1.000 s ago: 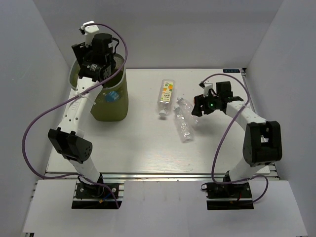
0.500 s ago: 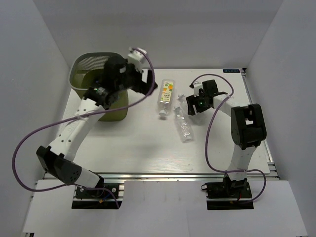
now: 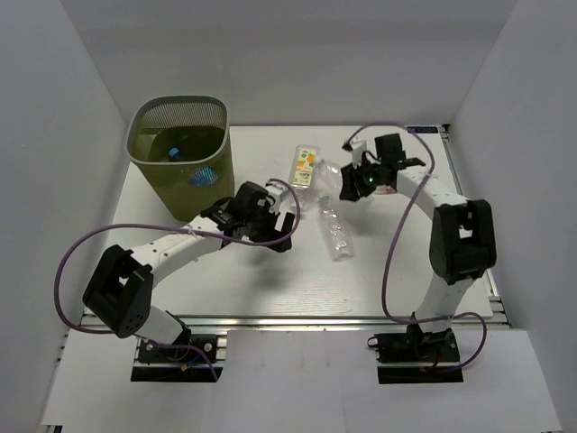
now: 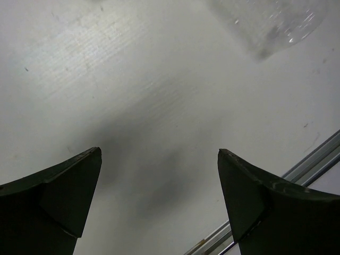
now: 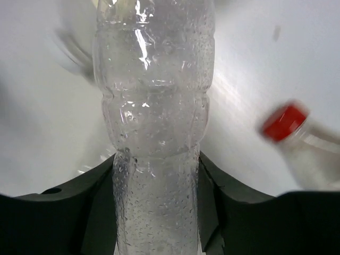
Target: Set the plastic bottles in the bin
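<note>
The olive mesh bin (image 3: 144, 153) stands at the far left with a blue-capped bottle (image 3: 174, 153) inside. My right gripper (image 3: 349, 184) is shut on a clear plastic bottle (image 3: 330, 171), gripped round its body in the right wrist view (image 5: 154, 133). An orange-and-green labelled bottle (image 3: 305, 168) and another clear bottle (image 3: 335, 234) lie on the table. A red-capped bottle (image 5: 287, 123) lies beside the held one. My left gripper (image 3: 280, 225) is open and empty, low over the table (image 4: 159, 154); a clear bottle's end (image 4: 276, 21) shows ahead of it.
White walls close in the table on the left, back and right. The table's metal front rail (image 4: 297, 175) shows near the left gripper. Purple cables loop from both arms.
My left arm swung from over the bin down to the table's middle, near the clear bottle. My right gripper moved back and left, carrying its clear bottle away from the other one.
</note>
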Tool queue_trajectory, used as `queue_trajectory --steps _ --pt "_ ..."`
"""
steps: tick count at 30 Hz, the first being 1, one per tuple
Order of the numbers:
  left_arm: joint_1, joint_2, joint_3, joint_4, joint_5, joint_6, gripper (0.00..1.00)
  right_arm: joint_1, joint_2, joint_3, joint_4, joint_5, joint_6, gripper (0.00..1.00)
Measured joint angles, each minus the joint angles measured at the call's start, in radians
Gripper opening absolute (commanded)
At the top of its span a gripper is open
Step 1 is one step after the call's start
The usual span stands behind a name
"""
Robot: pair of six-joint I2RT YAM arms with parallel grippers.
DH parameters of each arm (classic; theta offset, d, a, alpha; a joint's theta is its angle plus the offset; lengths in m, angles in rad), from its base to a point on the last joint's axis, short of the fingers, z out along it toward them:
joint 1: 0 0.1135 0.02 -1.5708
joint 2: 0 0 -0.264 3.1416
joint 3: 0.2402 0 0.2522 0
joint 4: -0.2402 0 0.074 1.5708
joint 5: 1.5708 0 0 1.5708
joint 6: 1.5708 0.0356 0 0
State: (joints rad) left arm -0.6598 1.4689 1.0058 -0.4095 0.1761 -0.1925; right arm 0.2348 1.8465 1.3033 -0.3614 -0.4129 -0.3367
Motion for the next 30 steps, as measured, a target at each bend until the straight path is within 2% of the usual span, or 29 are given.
queue_trajectory --steps 4,9,14,18,22,24,25,27,28,30 --pt "-0.027 -0.018 -0.133 0.067 -0.002 -0.045 1.00 0.023 -0.095 0.203 0.021 -0.169 0.007 0.10" --pt "-0.064 -0.026 -0.201 0.093 0.002 -0.087 1.00 0.106 -0.073 0.464 0.299 -0.306 0.137 0.14" --pt "-0.096 -0.089 -0.216 0.103 0.002 -0.117 1.00 0.245 0.127 0.734 0.623 -0.356 0.319 0.19" --pt "-0.116 -0.153 -0.231 0.106 -0.006 -0.144 1.00 0.350 0.349 0.972 0.789 -0.318 0.414 0.20" --pt "-0.137 -0.184 -0.248 0.103 -0.019 -0.177 1.00 0.439 0.470 1.025 0.923 -0.229 0.436 0.26" --pt "-0.147 -0.187 -0.250 0.101 -0.023 -0.192 1.00 0.476 0.498 1.025 0.959 -0.192 0.436 0.33" --pt "-0.152 -0.187 -0.251 0.102 -0.025 -0.197 1.00 0.494 0.512 1.029 0.975 -0.174 0.437 0.42" --pt "-0.165 -0.187 -0.252 0.098 -0.029 -0.210 1.00 0.523 0.536 1.048 1.005 -0.141 0.437 0.53" --pt "-0.172 -0.187 -0.252 0.097 -0.031 -0.216 1.00 0.537 0.547 1.058 1.020 -0.121 0.437 0.64" --pt "-0.188 -0.176 -0.246 0.095 -0.032 -0.226 1.00 0.560 0.567 1.075 1.044 -0.088 0.435 0.76"
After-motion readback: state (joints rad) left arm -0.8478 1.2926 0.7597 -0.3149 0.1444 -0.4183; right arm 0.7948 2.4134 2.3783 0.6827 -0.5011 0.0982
